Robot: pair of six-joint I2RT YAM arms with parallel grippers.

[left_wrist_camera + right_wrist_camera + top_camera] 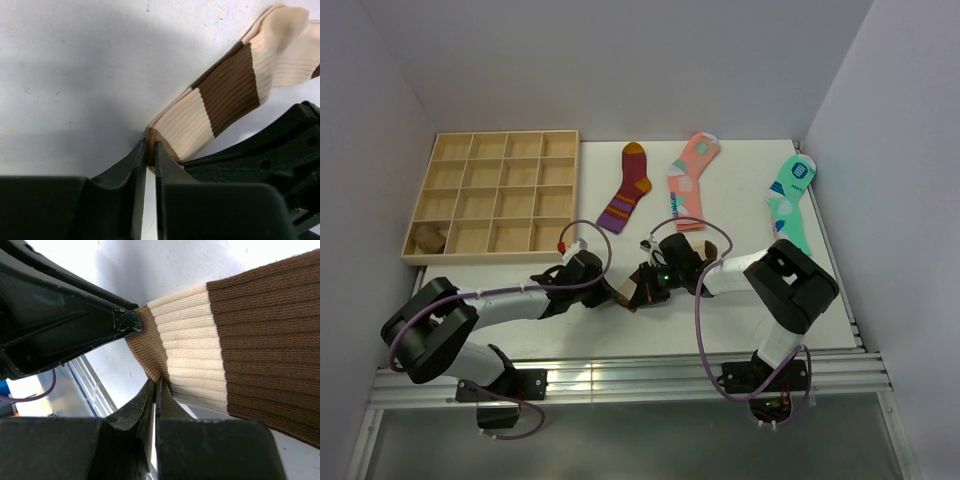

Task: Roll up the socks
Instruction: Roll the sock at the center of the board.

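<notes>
Ahead of the black left end effector (pixel 150 150), the ribbed socks (pixel 225 95) are cream with a dark brown band and a tan edge. Beyond it, the maroon sock (pixel 628 187) has orange and purple stripes. The pink sock (pixel 692 168) and mint-green sock (pixel 790 195) carry patches, and the bench (pixel 650 330) is white.

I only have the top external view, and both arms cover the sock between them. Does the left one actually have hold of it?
Observer: Yes. In the left wrist view the left gripper is pinched shut on the edge of the ribbed beige sock with a dark brown band.
Operator: And the right?
Observer: The right gripper pinches the same sock's tan cuff from below, its fingers closed on the fabric.
Operator: How close are the two grips?
Observer: Very close. The right wrist view shows the left fingers' tip touching that cuff just beside the right grip.
</notes>
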